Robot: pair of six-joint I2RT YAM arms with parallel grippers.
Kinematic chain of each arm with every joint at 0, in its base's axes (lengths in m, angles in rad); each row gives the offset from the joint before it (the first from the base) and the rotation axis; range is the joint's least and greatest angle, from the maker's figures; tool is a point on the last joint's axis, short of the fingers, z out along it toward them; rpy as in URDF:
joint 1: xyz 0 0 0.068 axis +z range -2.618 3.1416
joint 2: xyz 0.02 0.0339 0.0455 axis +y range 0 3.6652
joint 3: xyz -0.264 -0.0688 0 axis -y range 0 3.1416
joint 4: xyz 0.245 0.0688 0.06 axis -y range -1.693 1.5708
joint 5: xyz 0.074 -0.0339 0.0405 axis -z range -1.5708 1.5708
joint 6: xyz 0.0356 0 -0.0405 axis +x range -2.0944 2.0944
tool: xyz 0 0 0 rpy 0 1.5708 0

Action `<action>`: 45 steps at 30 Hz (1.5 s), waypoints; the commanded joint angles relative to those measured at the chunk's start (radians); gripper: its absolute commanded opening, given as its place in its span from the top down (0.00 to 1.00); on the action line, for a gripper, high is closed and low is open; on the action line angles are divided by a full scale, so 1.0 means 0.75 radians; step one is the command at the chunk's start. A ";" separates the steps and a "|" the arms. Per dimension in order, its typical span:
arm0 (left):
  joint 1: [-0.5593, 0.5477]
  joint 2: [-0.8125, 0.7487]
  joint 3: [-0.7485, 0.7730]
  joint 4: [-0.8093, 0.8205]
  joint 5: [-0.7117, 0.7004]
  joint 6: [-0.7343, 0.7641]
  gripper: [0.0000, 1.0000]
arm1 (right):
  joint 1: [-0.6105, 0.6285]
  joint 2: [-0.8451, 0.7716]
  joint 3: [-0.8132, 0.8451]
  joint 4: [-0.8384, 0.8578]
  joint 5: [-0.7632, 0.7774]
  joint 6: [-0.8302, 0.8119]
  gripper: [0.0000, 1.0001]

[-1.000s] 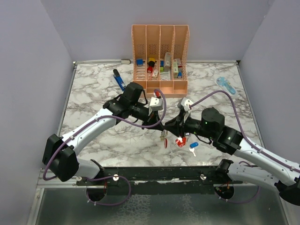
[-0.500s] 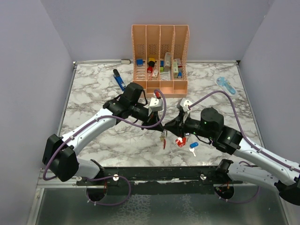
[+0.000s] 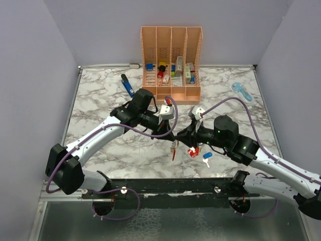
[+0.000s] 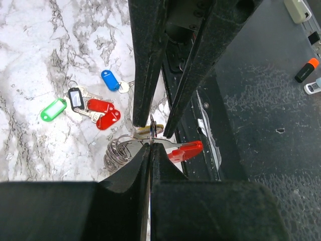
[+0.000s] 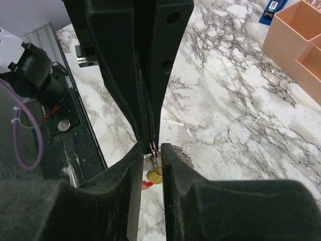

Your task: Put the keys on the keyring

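My left gripper (image 3: 173,134) is shut on the thin silvery keyring (image 4: 116,150) and holds it above the table's near middle. The keyring's red strap (image 4: 184,150) hangs beside it. My right gripper (image 3: 180,136) faces it tip to tip, its jaws slightly open around a yellow-headed key (image 5: 154,174) at the ring wire. The right gripper's fingers (image 4: 145,75) enter the left wrist view from above. Loose keys lie on the marble below: blue (image 4: 110,80), black (image 4: 75,98), green (image 4: 53,109) and red (image 4: 102,106). The top view shows red (image 3: 192,152) and blue (image 3: 207,155) keys.
The tall orange slotted rack (image 3: 171,63) with small items stands at the back centre. A dark-blue pen-shaped tool (image 3: 127,85) lies left of it, and a pale-blue gadget (image 3: 242,90) lies at the back right. A black rail (image 3: 165,186) runs along the near edge. Grey walls enclose three sides.
My right gripper has hardly moved, still facing my left gripper's tips. The hanging keyring has swung slightly. The left arm has hardly moved.
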 commanded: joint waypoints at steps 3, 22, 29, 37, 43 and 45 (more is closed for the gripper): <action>-0.005 -0.026 0.042 -0.005 0.077 0.027 1.00 | 0.000 -0.021 -0.015 -0.034 0.052 0.003 0.78; -0.005 -0.031 0.036 0.001 0.080 0.018 1.00 | 0.000 0.052 0.015 -0.017 0.005 -0.002 0.85; -0.005 -0.036 0.027 -0.017 0.072 0.038 1.00 | 0.001 0.041 0.027 -0.009 0.044 -0.001 0.82; -0.004 -0.036 0.022 -0.029 0.059 0.056 1.00 | 0.001 0.011 0.034 -0.017 0.065 -0.002 0.81; -0.005 -0.037 0.020 -0.030 0.053 0.059 1.00 | 0.001 0.011 0.035 -0.017 0.064 -0.002 0.80; -0.005 -0.037 0.020 -0.029 0.054 0.055 1.00 | 0.001 0.016 0.036 -0.017 0.058 -0.004 0.80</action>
